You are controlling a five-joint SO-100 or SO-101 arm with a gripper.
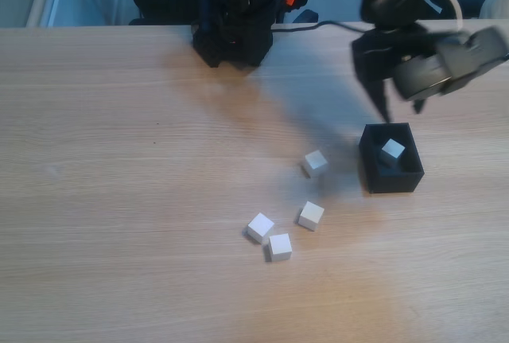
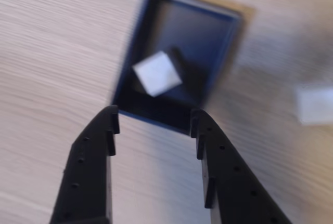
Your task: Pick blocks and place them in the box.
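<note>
Pincer [image 1: 387, 104] hangs above the far edge of the box [image 1: 390, 177] in the fixed view, its dark fingers pointing down and holding nothing; one block [image 1: 392, 151] lies inside the box, lying flat, turned at an angle to the walls. Four more blocks wait on the desk [image 1: 119, 160]: one [image 1: 316, 162] just left of the box, one [image 1: 311, 216] lower down, and a pair [image 1: 260, 227] [image 1: 279, 246] nearly touching each other. I judge the step in hand to be the return for the next block, and the nearest one is the sensible choice; the arm should rise clear of the box wall before swinging, then come down square to the block's faces so it does not twist away. Motion smears the pincer and wrist here, so the exact gap between the fingers is hard to read. In the wrist view the pincer [image 2: 153, 117] is plainly spread and empty, its tips framing the near wall of the box [image 2: 229, 52], with the block [image 2: 156, 73] resting inside. A pale blur [image 2: 315, 104] at the right edge is probably another block, but it is cut off and too smeared to be sure.
</note>
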